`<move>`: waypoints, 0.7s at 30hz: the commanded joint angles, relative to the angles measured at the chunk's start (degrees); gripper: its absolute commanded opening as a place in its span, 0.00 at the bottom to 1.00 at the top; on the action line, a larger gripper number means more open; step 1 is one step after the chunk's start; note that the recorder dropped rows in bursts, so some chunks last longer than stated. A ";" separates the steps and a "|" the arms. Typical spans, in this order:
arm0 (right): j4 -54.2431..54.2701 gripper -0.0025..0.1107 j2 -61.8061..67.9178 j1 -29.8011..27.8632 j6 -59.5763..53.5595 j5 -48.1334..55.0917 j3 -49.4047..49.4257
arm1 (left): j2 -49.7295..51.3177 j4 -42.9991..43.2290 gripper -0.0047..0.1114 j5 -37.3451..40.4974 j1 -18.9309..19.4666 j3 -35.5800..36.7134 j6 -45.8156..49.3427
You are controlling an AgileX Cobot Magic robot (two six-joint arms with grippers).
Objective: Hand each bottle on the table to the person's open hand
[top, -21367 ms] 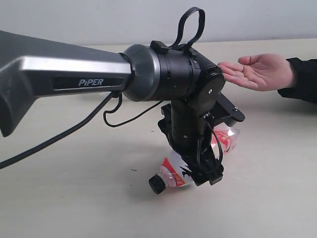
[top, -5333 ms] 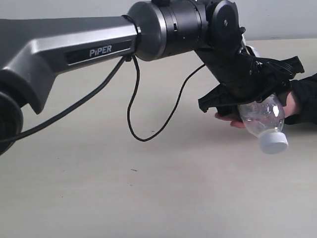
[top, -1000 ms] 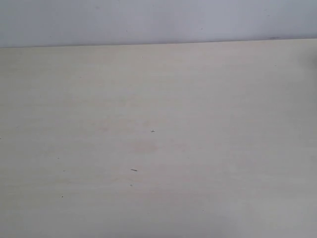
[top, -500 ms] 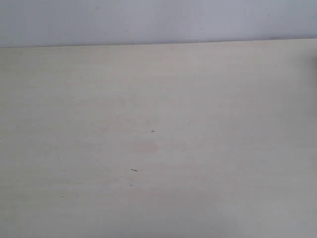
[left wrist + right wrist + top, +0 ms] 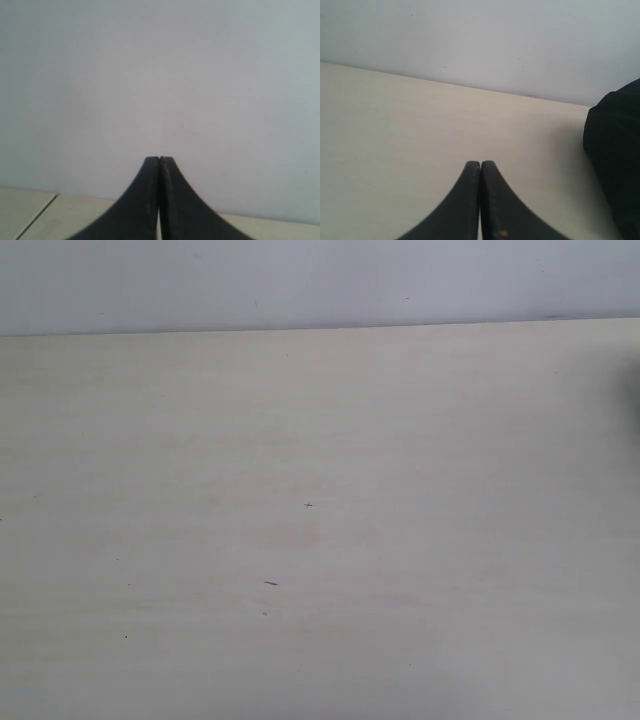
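Note:
No bottle shows in any view, and the person's open hand is out of view. The pale beige table (image 5: 300, 490) fills the exterior view, with neither arm in it. In the left wrist view my left gripper (image 5: 159, 159) is shut with nothing between its black fingers, facing a blank pale wall above a strip of table (image 5: 30, 210). My right gripper (image 5: 480, 163) is likewise shut and empty, held over the table (image 5: 395, 125).
A black sleeve (image 5: 615, 160) stands at the side of the right wrist view, and a faint dark blur (image 5: 636, 400) touches the right edge of the exterior view. A pale wall (image 5: 300, 280) runs behind the table's far edge.
From a second ago to now, nothing has visibly moved. Earlier, an arm carried bottles to the hand at the right; arm, bottles and hand are gone from the exterior view.

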 commanded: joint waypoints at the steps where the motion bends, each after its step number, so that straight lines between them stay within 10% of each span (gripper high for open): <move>1: 0.17 0.02 -0.36 -0.21 -0.04 -0.50 0.26 | -0.53 -1.72 0.04 2.26 0.56 2.95 -1.07; 16: 0.43 0.02 -0.36 -0.21 -0.04 -0.50 0.26 | -0.10 -2.27 0.04 2.56 0.56 14.10 -2.97; 21: 0.43 0.02 -0.36 -0.21 -0.04 -0.50 0.26 | -0.51 -11.28 0.04 -0.29 0.56 15.16 9.96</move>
